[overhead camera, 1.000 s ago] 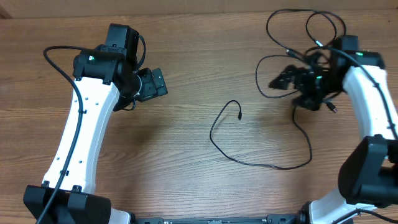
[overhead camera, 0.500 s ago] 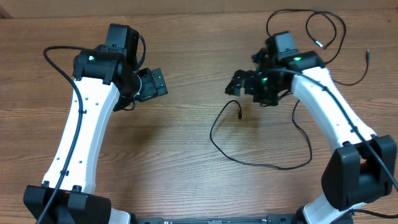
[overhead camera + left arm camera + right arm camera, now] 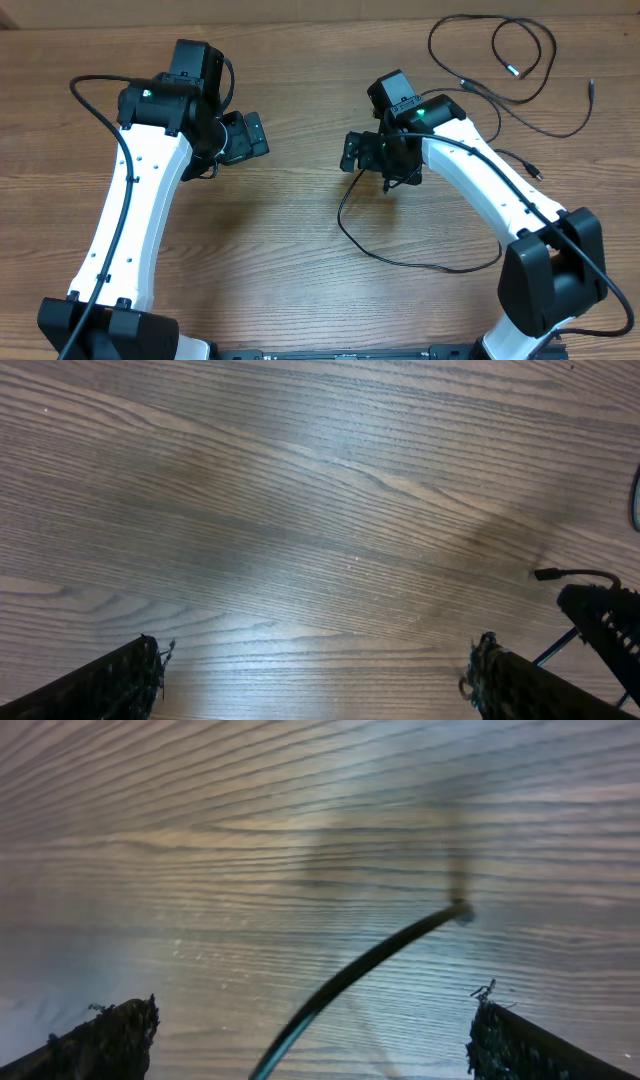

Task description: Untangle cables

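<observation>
The wooden tabletop (image 3: pixel 300 290) fills my overhead view. The left arm (image 3: pixel 135 230) reaches up toward 10 o'clock, and the right arm (image 3: pixel 480 180) stretches from 4 o'clock in to just right of centre.

The left gripper (image 3: pixel 255 133) hangs over bare wood with its jaws spread wide and nothing between them. The right gripper (image 3: pixel 352 152) is also wide open and holds nothing. It hovers above one end of a loose cable (image 3: pixel 420 265).

The cables (image 3: pixel 500 40) lie in two places. Several overlapping loops sit at 1 o'clock near the far edge. The loose cable runs from under the right gripper in a long curve toward 5 o'clock, and it seems to rejoin the others under the arm. In the right wrist view its plug end (image 3: pixel 460 910) sits between the open jaws.

I judge these cords to be very light, limp and slightly springy. They should drag easily and whip if jerked, and the smooth jacket could slip through a loose pinch. I would take hold just behind the plug, where the cord is stiffest, then pull slowly along the tabletop.
</observation>
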You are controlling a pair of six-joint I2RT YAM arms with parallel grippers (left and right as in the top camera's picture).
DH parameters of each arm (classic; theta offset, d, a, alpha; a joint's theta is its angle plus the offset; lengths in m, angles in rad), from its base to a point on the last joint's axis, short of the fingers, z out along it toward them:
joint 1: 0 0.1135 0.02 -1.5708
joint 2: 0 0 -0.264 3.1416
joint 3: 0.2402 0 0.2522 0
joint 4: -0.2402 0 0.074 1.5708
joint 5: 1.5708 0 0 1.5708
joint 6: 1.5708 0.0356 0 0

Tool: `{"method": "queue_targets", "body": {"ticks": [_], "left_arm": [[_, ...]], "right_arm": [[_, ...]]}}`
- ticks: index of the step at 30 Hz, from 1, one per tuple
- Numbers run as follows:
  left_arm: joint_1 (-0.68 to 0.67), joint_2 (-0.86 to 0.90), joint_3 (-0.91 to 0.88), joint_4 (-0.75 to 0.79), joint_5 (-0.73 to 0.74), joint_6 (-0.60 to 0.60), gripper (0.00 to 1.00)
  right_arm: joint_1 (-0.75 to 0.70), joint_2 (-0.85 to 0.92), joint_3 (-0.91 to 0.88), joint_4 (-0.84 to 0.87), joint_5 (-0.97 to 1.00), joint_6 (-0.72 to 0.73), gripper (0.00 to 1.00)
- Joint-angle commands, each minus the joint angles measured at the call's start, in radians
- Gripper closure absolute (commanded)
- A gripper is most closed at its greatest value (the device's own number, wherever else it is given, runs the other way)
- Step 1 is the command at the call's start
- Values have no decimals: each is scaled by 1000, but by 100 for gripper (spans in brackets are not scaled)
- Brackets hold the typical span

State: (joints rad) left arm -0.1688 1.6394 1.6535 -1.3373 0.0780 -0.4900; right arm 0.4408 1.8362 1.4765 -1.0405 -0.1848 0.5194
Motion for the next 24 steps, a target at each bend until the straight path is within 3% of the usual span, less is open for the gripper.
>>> {"method": "queue_targets", "body": {"ticks": [1, 3, 4, 6, 10, 13, 15, 18, 24], "left_arm": [[-2, 8, -5, 3, -6, 11, 0], [-2, 8, -5, 3, -6, 11, 0], [-2, 8, -5, 3, -6, 11, 1], [-2, 8, -5, 3, 0, 11, 1], [-2, 8, -5, 2, 1, 11, 0], [-2, 8, -5, 2, 1, 11, 0], [-2, 8, -5, 3, 1, 11, 1], [-2, 8, -5, 9, 1, 11, 1], [-2, 8, -5, 13, 1, 11, 0]], "right_arm": [[-2, 8, 15, 5, -5, 35, 0], [-1, 9, 15, 14, -35, 34, 4], [-1, 10, 15, 16, -34, 34, 15], [-1, 12, 15, 25, -33, 35, 27], [-1, 26, 15, 32, -33, 35, 29], [-1, 41, 15, 27, -34, 35, 26], [-1, 54, 15, 25, -35, 35, 29], [-2, 69, 15, 27, -37, 35, 52], [-3, 72, 15, 41, -37, 34, 86]]}}
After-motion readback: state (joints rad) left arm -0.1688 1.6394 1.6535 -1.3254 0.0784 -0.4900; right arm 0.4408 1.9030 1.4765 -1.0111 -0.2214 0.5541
